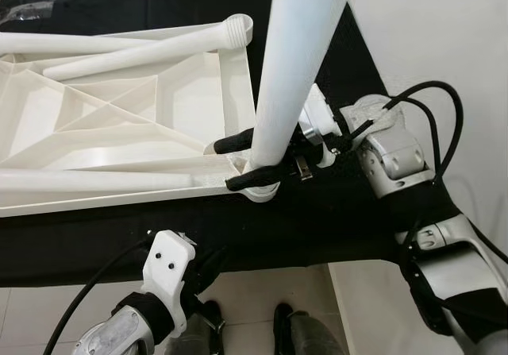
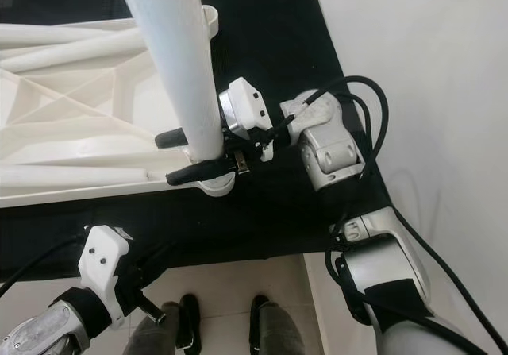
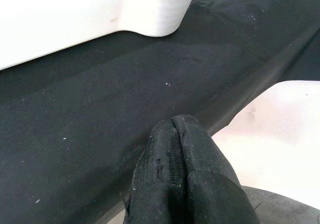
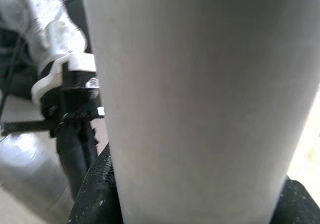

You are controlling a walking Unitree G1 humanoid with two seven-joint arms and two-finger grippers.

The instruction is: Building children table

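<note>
Left eye view, right gripper clamping upright table leg, tabletop upturned.

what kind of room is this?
Probably a room with a cloth-covered table used for assembly: pale floor tiles, a black cloth spread under a white tabletop lying upside down, and the right gripper clamped on a table leg.

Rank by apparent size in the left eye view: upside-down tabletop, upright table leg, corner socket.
1. Upside-down tabletop, cropped at the frame's left.
2. Upright table leg, held by the right gripper; nearness to the camera inflates it.
3. Corner socket.
</note>
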